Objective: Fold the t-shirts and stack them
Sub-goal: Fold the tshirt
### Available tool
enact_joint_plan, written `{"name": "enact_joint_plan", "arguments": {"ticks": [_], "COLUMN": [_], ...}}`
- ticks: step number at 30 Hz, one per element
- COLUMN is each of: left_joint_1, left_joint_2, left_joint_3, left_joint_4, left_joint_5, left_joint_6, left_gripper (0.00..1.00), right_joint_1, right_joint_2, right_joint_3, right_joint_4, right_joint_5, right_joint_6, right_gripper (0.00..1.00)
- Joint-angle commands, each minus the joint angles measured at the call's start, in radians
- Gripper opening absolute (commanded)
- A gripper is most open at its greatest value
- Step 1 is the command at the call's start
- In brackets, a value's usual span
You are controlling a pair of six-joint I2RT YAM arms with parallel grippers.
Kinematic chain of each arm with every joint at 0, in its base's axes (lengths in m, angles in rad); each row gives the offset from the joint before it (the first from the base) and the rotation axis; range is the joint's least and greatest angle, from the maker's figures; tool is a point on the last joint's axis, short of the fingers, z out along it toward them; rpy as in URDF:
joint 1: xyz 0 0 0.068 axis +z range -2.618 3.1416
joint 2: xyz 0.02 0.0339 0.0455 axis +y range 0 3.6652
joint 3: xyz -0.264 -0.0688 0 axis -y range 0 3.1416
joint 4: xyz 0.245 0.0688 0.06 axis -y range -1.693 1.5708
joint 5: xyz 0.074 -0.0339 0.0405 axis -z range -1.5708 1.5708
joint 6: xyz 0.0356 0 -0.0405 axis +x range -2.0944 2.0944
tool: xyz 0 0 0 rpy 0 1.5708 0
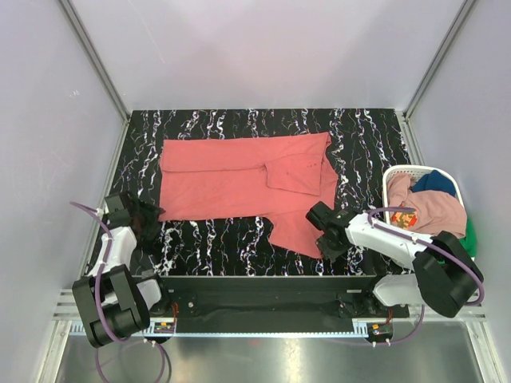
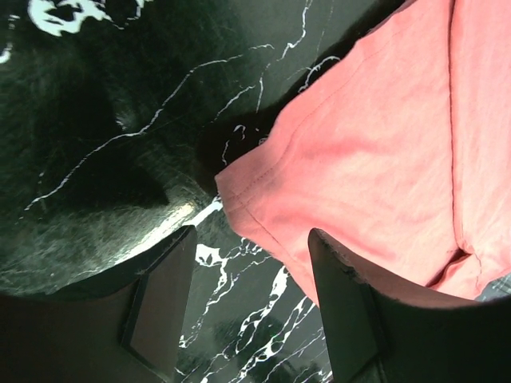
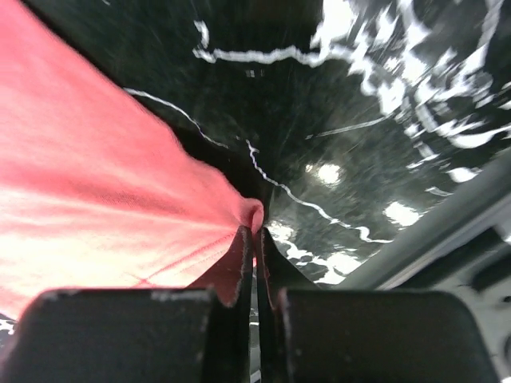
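Two pincers: my right pincer (image 3: 255, 233) is clamped on the soft coral-red cloth t-shirt (image 1: 223, 182) near its corner. My left pincer (image 2: 251, 243) stands wide at the hem. Best to lift slowly and evenly.

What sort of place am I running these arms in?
Most likely an enclosed lab test cell, not a home: plain pale wall panels in metal framing, a black marbled tabletop, and staged laundry, a coral-red t-shirt spread out beside a white basket of other shirts.
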Motion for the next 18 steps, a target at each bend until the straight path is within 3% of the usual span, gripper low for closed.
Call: {"name": "enact_joint_plan", "arguments": {"ticks": [1,5,18], "left_joint_1": [0.004,0.012,0.012], "left_joint_2": [-0.020,0.016,-0.068], "left_joint_3": [0.048,0.118,-0.016], "left_joint_4": [-0.009,-0.119,-0.003], "left_joint_5": [-0.071,-0.205,-0.136], "left_joint_6": [0.028,0.075,-0.015], "left_gripper": [0.63,0.68,0.69], "right_joint_1": [0.012,0.012,0.012], "right_joint_2": [-0.053,-0.140,-0.119], "right_joint_3": [0.103,0.193,0.350], "right_joint_4": [-0.147,-0.221,-0.124], "right_joint_5": [0.169,0.268,0.315], "right_joint_6": [-0.068,-0.178,-0.405], "right_gripper": [0.00,0.00,0.00]}}
